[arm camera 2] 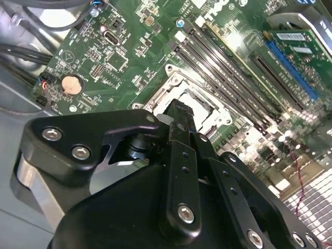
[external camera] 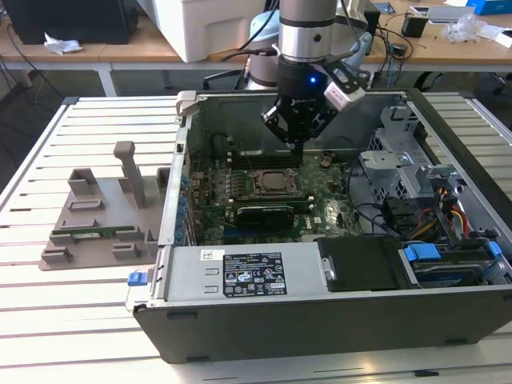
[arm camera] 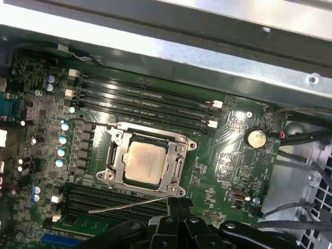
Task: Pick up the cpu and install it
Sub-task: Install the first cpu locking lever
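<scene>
Silvery cpu [arm camera: 147,162], green motherboard [arm camera: 228,155], black claw [external camera: 295,140] — dark grey case [external camera: 320,328] with blue tabs [external camera: 422,253]

Diffuse overhead light lit the exterior view evenly; the motherboard [external camera: 210,202] around the socket [external camera: 276,182] was shadowed. In the first wrist view, the cpu [arm camera: 147,162] in the socket carried a soft sheen, and the case rim [arm camera: 104,28] beyond the socket glared white.

Cpu [arm camera: 147,162]: small flat square chip with a pale silvery metal top. Lies level, face up, seated inside the metal-framed socket [arm camera: 115,155] mid-motherboard [arm camera: 233,135], between two banks of memory slots [arm camera: 145,101].
</scene>
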Motion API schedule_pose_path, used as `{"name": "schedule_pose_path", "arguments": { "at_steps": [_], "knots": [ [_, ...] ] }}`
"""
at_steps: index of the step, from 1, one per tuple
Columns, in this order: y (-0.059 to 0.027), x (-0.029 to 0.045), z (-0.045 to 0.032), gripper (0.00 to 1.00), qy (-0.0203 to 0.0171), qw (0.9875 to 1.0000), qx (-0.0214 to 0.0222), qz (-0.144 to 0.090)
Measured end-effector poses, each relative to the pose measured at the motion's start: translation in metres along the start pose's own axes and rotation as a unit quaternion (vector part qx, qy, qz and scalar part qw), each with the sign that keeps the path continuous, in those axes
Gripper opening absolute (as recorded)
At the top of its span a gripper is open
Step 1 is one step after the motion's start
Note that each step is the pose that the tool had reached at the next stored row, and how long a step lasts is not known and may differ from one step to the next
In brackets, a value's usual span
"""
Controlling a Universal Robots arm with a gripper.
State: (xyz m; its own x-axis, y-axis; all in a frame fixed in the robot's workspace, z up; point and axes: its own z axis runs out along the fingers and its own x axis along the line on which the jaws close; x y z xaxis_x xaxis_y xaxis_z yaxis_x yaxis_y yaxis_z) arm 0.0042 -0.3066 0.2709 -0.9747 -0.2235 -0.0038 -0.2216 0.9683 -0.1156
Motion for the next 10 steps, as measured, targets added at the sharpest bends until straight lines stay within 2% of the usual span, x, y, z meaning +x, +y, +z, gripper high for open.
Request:
{"name": "schedule_pose_path", "arguments": {
  "at_steps": [3, 7, 10],
  "knots": [
    [0.0000, 0.0000, 0.0000, 0.11, -0.0031, 0.9996, -0.0001, -0.027],
    [0.0000, 0.0000, 0.0000, 0.11, -0.0056, 0.9988, -0.0002, -0.048],
    [0.0000, 0.0000, 0.0000, 0.11, -0.0089, 0.9970, -0.0003, -0.076]
  ]
}}
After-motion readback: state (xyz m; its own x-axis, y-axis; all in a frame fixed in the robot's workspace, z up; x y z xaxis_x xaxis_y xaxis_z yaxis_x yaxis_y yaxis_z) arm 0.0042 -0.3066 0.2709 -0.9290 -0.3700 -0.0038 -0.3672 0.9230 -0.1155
